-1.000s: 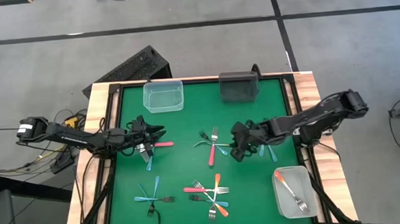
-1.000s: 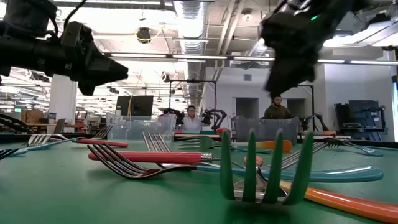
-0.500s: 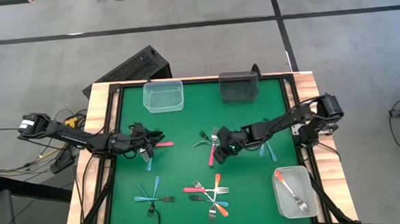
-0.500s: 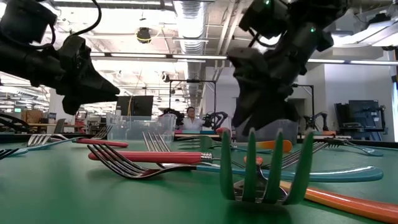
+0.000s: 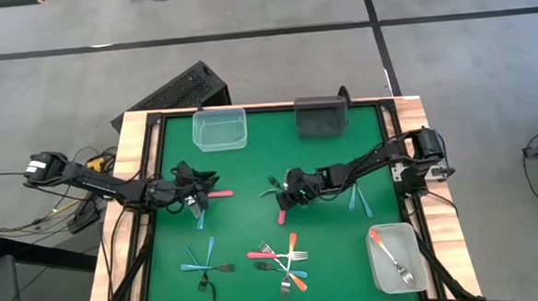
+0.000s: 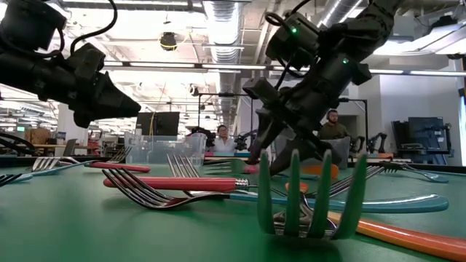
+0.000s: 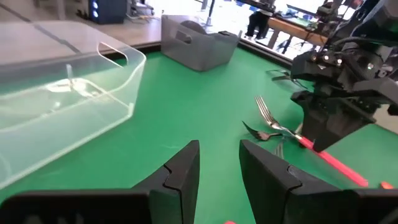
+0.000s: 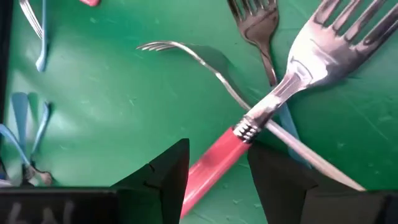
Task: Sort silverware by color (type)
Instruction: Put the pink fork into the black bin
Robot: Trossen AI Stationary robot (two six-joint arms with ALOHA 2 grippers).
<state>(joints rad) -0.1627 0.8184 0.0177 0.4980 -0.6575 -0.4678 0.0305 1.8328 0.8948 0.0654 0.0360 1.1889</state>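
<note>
Forks with silver tines and blue, red or orange handles lie in clusters on the green mat. My right gripper (image 5: 292, 190) (image 8: 219, 149) is open and low over the middle cluster (image 5: 283, 194). Its fingers stand on either side of a red-handled fork (image 8: 214, 162), just behind the neck; that fork lies across a blue-handled one (image 8: 292, 140). My left gripper (image 5: 203, 185) (image 7: 219, 146) is open and hovers above the left cluster (image 5: 198, 204), which holds a red-handled fork (image 5: 221, 193) and a blue-handled fork (image 5: 202, 219).
A clear tub (image 5: 220, 129) and a dark tub (image 5: 322, 116) stand at the far edge. A clear tub (image 5: 413, 249) at the near right holds an orange fork (image 5: 385, 249). More forks lie near left (image 5: 206, 262), near middle (image 5: 284, 264) and right (image 5: 355, 199). People stand in the room behind.
My right gripper has travelled toward the table's left, from beside the blue forks on the right to the middle cluster, and has come down low over it. The forks have kept their places.
</note>
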